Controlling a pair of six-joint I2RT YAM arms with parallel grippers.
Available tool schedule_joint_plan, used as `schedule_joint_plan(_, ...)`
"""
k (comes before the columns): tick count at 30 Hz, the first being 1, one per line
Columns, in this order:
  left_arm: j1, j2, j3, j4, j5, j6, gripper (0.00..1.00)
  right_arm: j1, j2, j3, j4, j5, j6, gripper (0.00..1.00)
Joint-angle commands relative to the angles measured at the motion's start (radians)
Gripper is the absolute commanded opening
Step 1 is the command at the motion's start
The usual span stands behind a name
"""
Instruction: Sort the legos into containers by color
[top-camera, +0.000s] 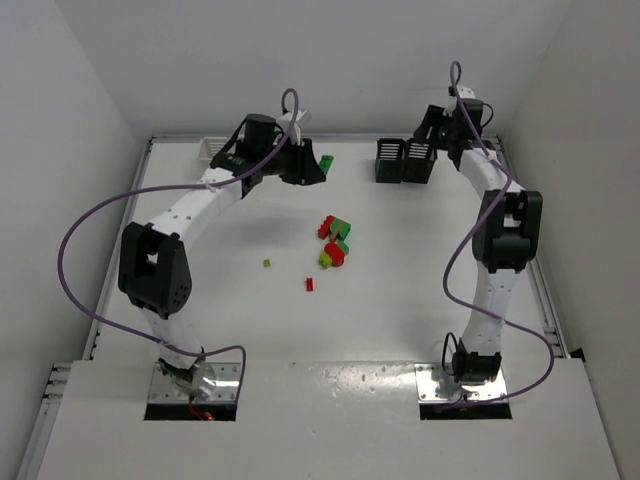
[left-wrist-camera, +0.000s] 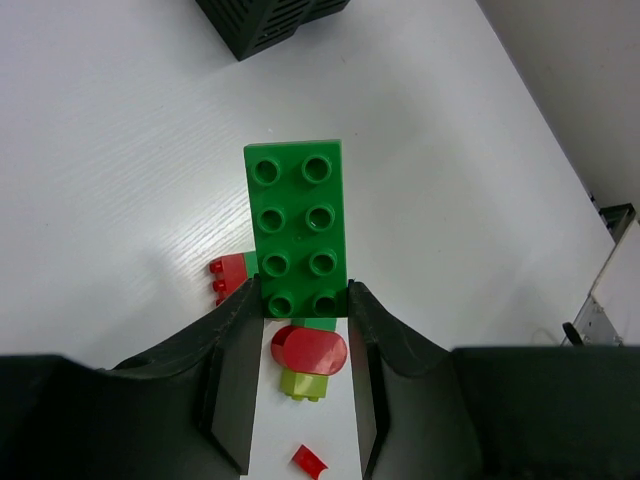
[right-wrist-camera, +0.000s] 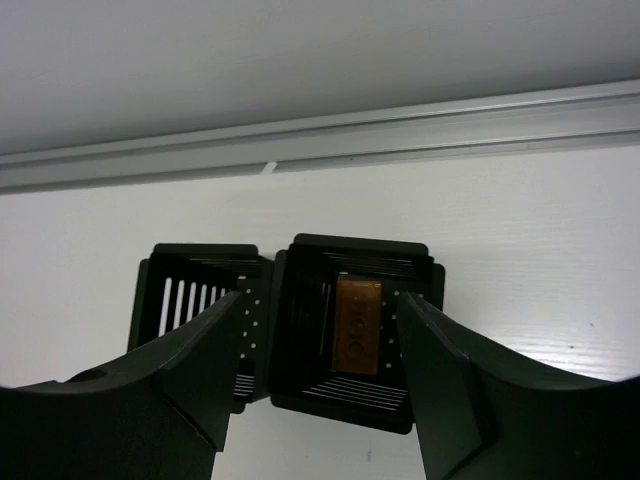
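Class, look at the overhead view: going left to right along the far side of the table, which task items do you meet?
white bin → green brick → pair of black bins

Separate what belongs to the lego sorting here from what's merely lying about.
Job: green brick in the left jaws; loose legos mid-table; black bins, one holding a brick; white bin.
Lying about: purple cables; metal rail along the table's far edge.
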Motion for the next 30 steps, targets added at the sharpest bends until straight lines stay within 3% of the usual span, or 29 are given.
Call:
schedule_joint_plan(1, -0.004, -0.003, 0.021, 0.043, 0.045, -0.007, 0.00, 0.003, -0.037, 0.053, 0.021, -0.085, 0.006, 0.63)
schedule_joint_plan(4, -0.004, -0.013, -0.008, 0.068, 0.056, 0.003, 0.00, -0.017, -0.105, 0.026, 0.009, -0.351, 0.093, 0.57)
schedule_joint_plan(5, -0.018, -0.028, -0.017, 0.068, 0.056, 0.014, 0.00, -0.017, -0.119, 0.026, -0.014, -0.514, 0.121, 0.57)
schedule_joint_plan(8, -0.045, -0.068, -0.068, 0.068, 0.007, 0.075, 0.00, 0.003, -0.142, -0.002, -0.111, -0.815, 0.185, 0.57)
schedule_joint_plan(11, -0.082, -0.115, -0.131, 0.068, -0.046, 0.152, 0.00, 0.023, -0.192, -0.144, 0.011, -1.000, 0.400, 0.57)
schedule_joint_plan(12, -0.101, -0.128, -0.167, 0.068, -0.057, 0.172, 0.00, 0.023, -0.209, -0.242, 0.188, -1.023, 0.564, 0.57)
schedule_joint_plan(14, -0.121, -0.160, -0.212, 0.068, -0.086, 0.253, 0.00, 0.032, -0.232, -0.296, 0.271, -1.050, 0.673, 0.60)
schedule_joint_plan(18, -0.165, -0.204, -0.253, 0.068, -0.108, 0.304, 0.00, 0.072, -0.220, -0.269, 0.121, -1.059, 0.638, 0.68)
schedule_joint_plan(23, -0.207, -0.214, -0.272, 0.068, -0.154, 0.336, 0.00, 0.130, -0.220, -0.287, 0.070, -1.080, 0.611, 0.74)
schedule_joint_plan(30, -0.236, -0.214, -0.263, 0.068, -0.185, 0.356, 0.00, 0.193, -0.200, -0.252, -0.236, -1.044, 0.342, 0.75)
